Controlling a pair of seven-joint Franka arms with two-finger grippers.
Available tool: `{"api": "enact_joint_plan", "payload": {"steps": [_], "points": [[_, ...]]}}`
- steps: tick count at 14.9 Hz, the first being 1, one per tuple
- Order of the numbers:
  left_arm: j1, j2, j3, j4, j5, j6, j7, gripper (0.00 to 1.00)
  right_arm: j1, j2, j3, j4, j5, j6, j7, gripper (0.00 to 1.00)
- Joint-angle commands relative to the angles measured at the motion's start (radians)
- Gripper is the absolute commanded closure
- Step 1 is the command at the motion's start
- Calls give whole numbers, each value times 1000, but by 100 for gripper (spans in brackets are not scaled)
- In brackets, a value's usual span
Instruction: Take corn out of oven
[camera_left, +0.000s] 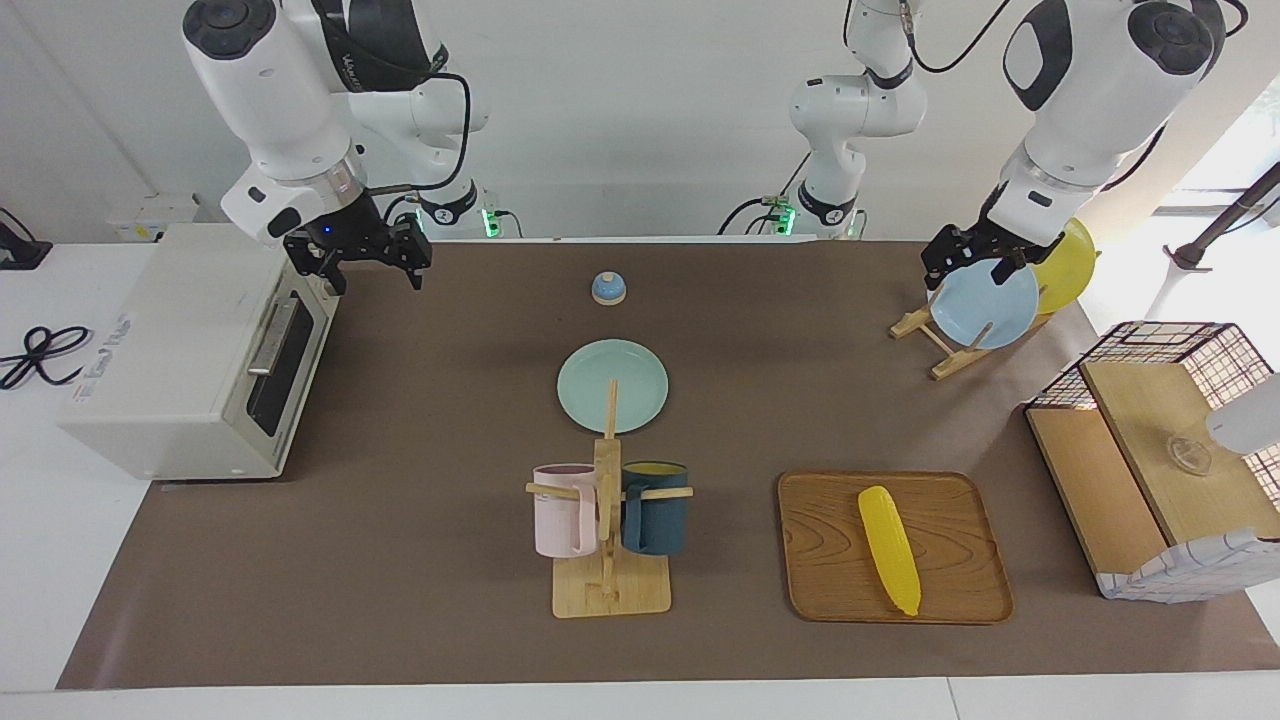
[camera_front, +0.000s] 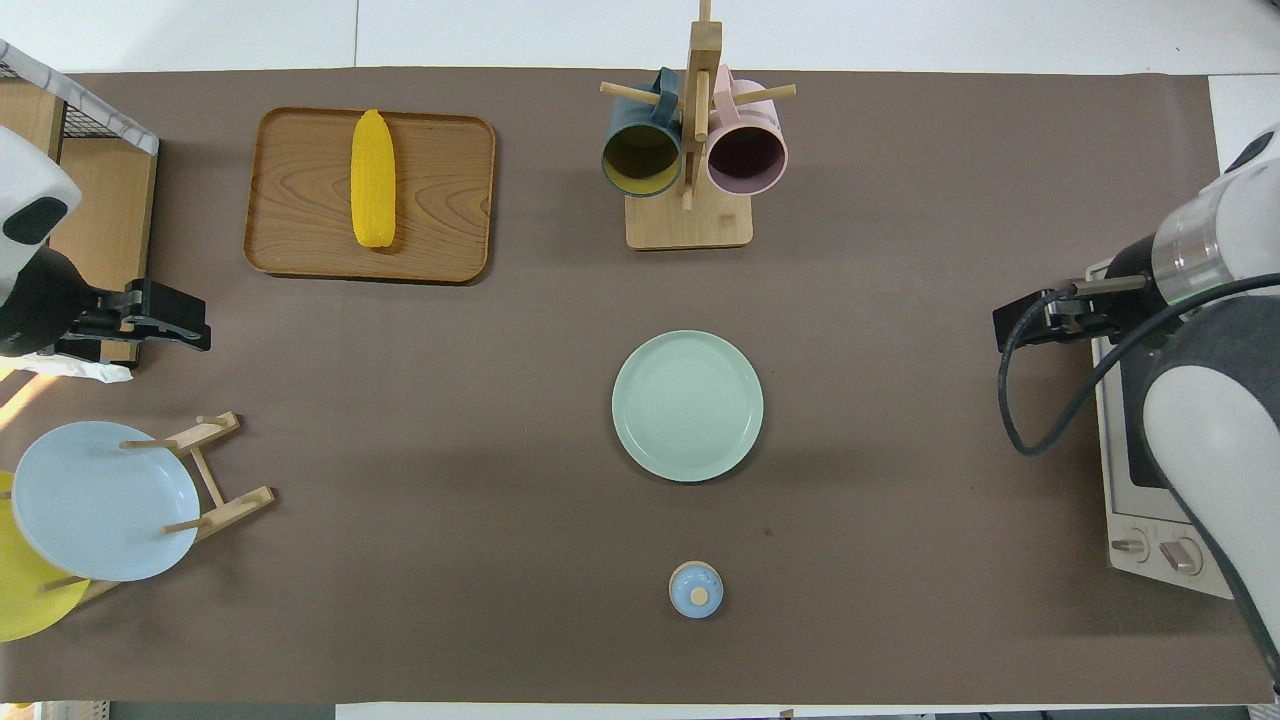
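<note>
mostly hidden oven (camera_front: 1150, 500) under right arm; right pincer (camera_left: 372, 262) open, empty; left pincer open, empty too.

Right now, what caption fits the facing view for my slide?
Corn lies on a wooden tray, oven door closed, both tools raised.

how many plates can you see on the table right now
3. A green plate lies flat mid-table, nearer the robots than the mug stand. A blue plate and a yellow plate stand in the wooden rack at the left arm's end.

Bright yellow corn (camera_left: 889, 549), off-white oven (camera_left: 190, 350), mint plate (camera_left: 612, 385), wood-grain brown tray (camera_left: 950, 590)
</note>
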Motion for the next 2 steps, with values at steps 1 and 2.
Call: {"api": "enact_joint_plan", "payload": {"steps": [1, 2], "points": [[4, -18, -9, -12, 21, 15, -14, 0, -3, -10, 4, -1, 6, -17, 11, 0], [3, -18, -9, -12, 21, 15, -13, 0, -1, -10, 4, -1, 6, -19, 11, 0]]}}
